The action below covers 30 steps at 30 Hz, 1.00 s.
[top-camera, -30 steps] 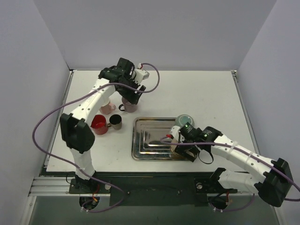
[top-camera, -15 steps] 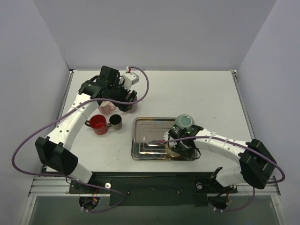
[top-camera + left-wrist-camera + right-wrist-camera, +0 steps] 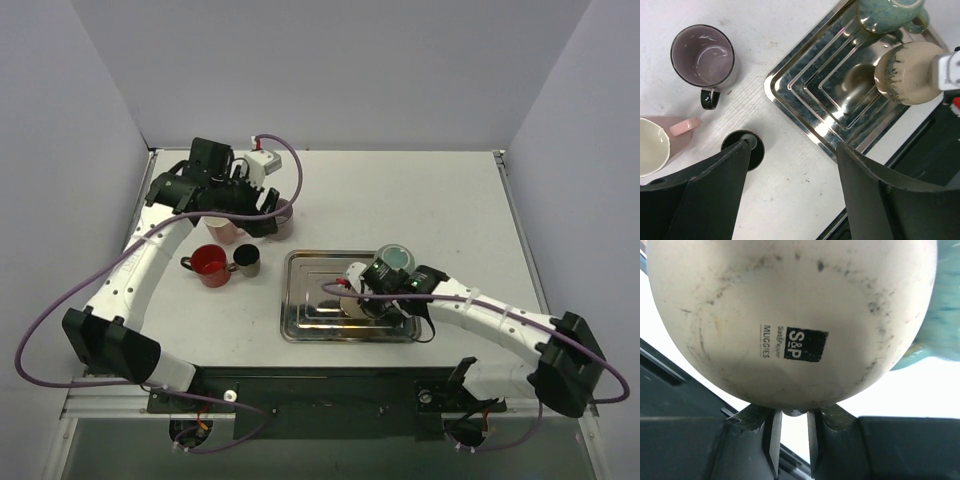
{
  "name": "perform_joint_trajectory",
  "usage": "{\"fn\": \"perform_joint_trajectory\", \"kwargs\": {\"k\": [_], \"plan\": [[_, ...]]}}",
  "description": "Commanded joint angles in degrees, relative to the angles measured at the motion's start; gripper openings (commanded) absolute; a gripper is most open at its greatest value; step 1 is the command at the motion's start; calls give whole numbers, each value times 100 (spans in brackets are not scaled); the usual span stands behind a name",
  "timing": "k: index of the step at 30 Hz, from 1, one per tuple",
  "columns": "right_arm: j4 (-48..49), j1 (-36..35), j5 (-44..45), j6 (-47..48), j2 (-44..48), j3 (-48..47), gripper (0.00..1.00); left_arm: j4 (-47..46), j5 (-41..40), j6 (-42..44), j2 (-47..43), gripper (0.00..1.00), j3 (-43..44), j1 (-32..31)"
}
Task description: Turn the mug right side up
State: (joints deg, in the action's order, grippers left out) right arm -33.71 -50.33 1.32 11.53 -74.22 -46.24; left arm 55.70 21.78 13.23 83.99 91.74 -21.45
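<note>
The cream, dark-speckled ceramic mug [image 3: 790, 315] is over the shiny steel tray [image 3: 805, 100], at the tray's side nearest to the right arm and just beside a teal-green glazed mug [image 3: 887, 12] that stands in the tray's corner. It is not right side up. Its round bottom, with a small black stamp, faces the right wrist camera, and in the left wrist view the body is turned sideways. I cannot tell if it touches the tray or is a little above it. The right gripper [image 3: 792, 422] is at the lower edge of this mug. Its two fingers are drawn almost together, with only a narrow gap, and a small part of the mug is pinched between them. Which part it is I cannot tell. The left gripper [image 3: 792, 145] hangs over the white table [image 3: 420, 200] to the left of the tray. Its fingers are spread wide and have hold of nothing. Below it are three upright cups. They are a mauve mug with a dark handle [image 3: 702, 55], a pink mug with a cream inside [image 3: 655, 145] and a small dark brown mug [image 3: 752, 147] that is partly hidden behind one finger. A red mug [image 3: 210, 262] stands just beside the dark brown one, on the side away from the tray.
</note>
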Motion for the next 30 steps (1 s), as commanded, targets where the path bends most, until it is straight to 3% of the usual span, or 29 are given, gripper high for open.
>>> {"fn": "perform_joint_trajectory", "kwargs": {"k": [1,8,12,14,17,18,23,27,30], "plan": [[1458,-12,141,-1298,1240,-316,0,344,1264,-137,-242,79,353,335],[3983,-48,-97,-2399,2200,-60,0,170,3208,-461,-663,81,187,264],[4819,-118,-255,-2743,2236,-368,0,-822,4138,-1287,-1067,85,-279,264],[5206,-188,-395,-2831,2123,-438,0,-1682,4560,-2129,-1252,85,-621,256],[5611,-258,-816,-2937,1894,-631,0,-4399,4669,-4077,-1699,85,-1550,221],[5656,-328,-844,-2946,1832,-658,0,-4836,4582,-4301,-1710,86,-1650,203],[5744,-399,-923,-2972,1928,-729,0,-3848,4142,-3856,-1420,86,-1291,334],[5753,-399,-1098,-2990,1946,-737,0,-4522,4360,-4291,-1446,85,-1457,282],[5849,-399,-1397,-3112,1814,-825,0,-5943,4720,-5276,-1473,83,-1825,63]]}}
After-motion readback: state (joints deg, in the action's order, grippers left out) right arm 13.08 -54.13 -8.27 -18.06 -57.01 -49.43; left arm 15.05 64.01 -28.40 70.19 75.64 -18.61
